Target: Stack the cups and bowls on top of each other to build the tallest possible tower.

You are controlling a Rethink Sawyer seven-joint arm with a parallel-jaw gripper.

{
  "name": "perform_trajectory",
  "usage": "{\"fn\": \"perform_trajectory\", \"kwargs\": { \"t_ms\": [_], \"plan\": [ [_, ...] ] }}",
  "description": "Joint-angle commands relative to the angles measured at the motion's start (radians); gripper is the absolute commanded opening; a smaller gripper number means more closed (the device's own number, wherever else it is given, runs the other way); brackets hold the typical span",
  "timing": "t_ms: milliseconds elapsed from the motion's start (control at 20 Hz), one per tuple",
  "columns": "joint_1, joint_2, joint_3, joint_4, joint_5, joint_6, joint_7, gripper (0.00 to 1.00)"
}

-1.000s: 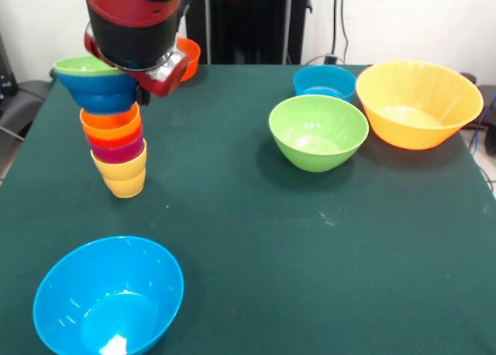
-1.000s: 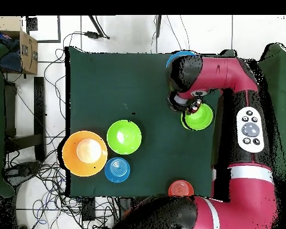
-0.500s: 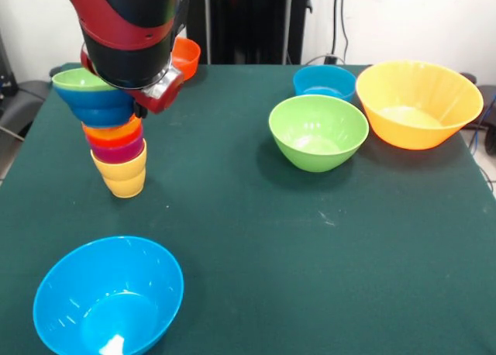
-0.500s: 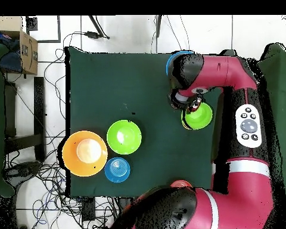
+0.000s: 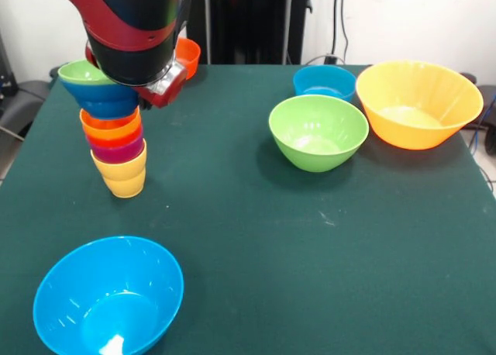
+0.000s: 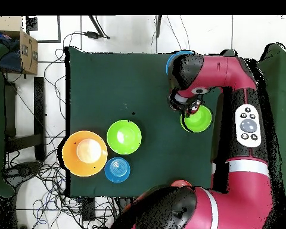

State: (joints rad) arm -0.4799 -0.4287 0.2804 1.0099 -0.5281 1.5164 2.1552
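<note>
Green table [image 5: 256, 239]; tower [image 5: 115, 138] upright; gripper [image 6: 186, 107] seemingly beside top.

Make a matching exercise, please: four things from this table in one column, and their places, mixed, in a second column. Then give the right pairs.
Places are as seen in the front view.

1. large orange-yellow bowl
2. large light blue bowl
3. yellow cup
4. green bowl

a. bottom of the tower
b. near left corner of the table
c. far right, beside the small blue bowl
d. in front of the small blue bowl, right of the table's middle

Pairs: 1-c, 2-b, 3-a, 4-d

Arm [image 5: 136, 29] hides part of tower [image 5: 116, 138] top, perhaps end effector.
</note>
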Motion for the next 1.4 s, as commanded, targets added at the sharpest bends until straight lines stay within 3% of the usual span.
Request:
{"fn": "perform_trajectory", "kwargs": {
  "t_ms": [50, 600, 1000, 1400],
  "plan": [
    [0.022, -0.021, 0.066, 0.037, 0.009, 0.096, -0.267, 0.00],
    [0.003, -0.012, 0.062, 0.103, 0.000, -0.003, -0.269, 0.00],
    [0.012, 0.024, 0.064, 0.034, -0.025, 0.060, -0.300, 0.00],
    [0.004, 0.032, 0.066, 0.041, -0.030, 0.041, -0.319, 0.00]
  ]
}}
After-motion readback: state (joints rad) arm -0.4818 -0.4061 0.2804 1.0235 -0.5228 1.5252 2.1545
